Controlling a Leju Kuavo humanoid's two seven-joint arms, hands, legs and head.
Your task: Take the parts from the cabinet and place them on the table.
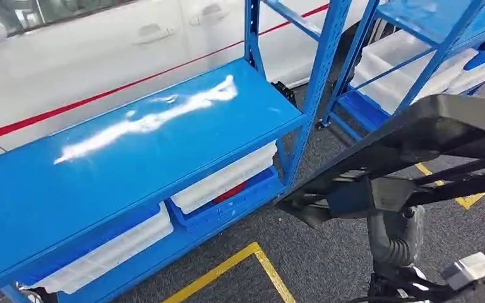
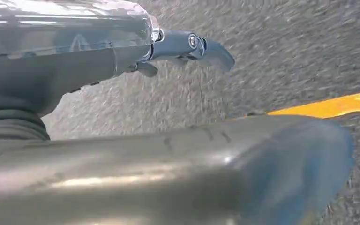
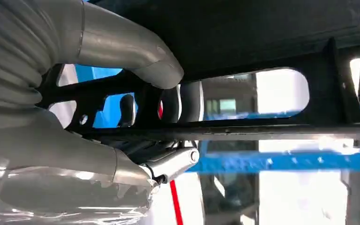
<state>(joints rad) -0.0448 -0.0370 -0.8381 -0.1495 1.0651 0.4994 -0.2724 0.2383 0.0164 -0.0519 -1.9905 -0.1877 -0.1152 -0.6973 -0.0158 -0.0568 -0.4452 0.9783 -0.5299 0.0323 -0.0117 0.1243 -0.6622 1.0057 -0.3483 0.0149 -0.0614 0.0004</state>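
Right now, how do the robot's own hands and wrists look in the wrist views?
The right hand has a grey ribbed wrist cover, a thick grey thumb, darker fingers, a silver metal link and clear plastic wrap. The left hand has a smooth grey cover under clear plastic, with blue-grey jointed fingers and a round silver pivot.

In the head view a shelf rack (image 1: 132, 145) stands at the left, with bins (image 1: 224, 180) on its lower shelf; a second rack (image 1: 410, 57) stands to its right, a car (image 1: 101, 57) behind both, floor tape (image 1: 227, 268) in front
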